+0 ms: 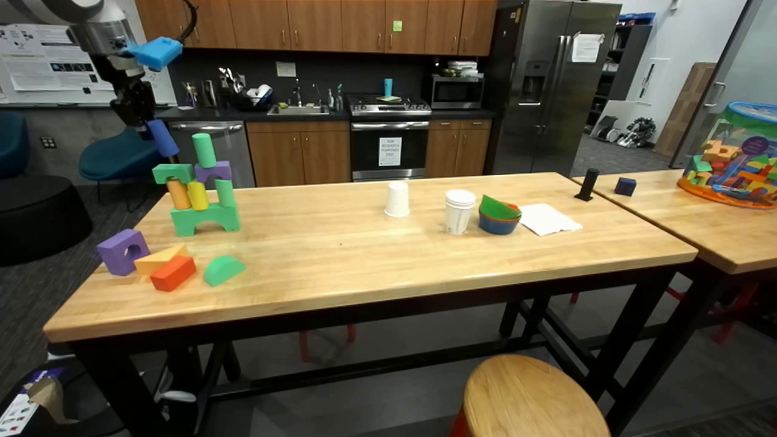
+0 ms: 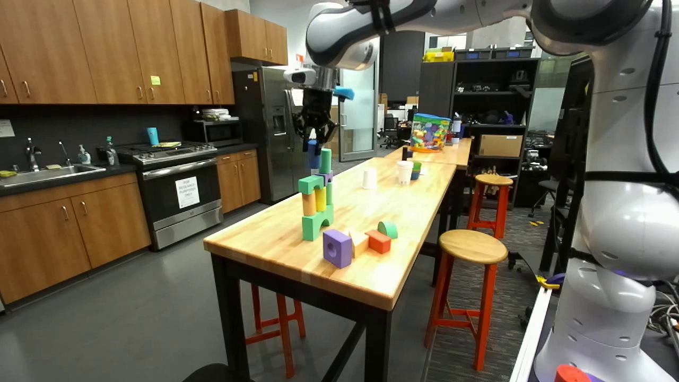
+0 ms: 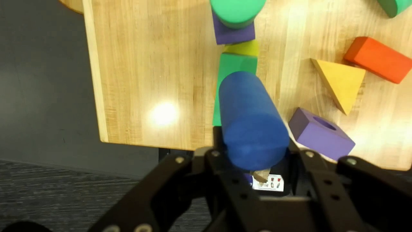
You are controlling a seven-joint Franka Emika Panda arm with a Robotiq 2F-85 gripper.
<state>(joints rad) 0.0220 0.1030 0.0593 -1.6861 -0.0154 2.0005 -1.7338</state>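
Our surface (image 1: 315, 261) carries a block tower (image 1: 197, 195); near its top, our gripper (image 3: 255, 141) clasps a blue cylinder (image 1: 162, 138), and sideways drift could topple the tower.

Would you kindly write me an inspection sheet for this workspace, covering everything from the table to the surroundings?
Surface: wooden table, with one small dark speck.
Things being handled: blue cylinder, above a stacked block structure; whether they touch cannot be told.
Clutter: purple block, orange triangle, red block and green half-round beside the structure; white cups, bowls and paper farther along.
Gripper: closed on the blue cylinder.
Cables: black cable down the arm; loose cables near its base.
Surroundings: stools, stove, refrigerator.
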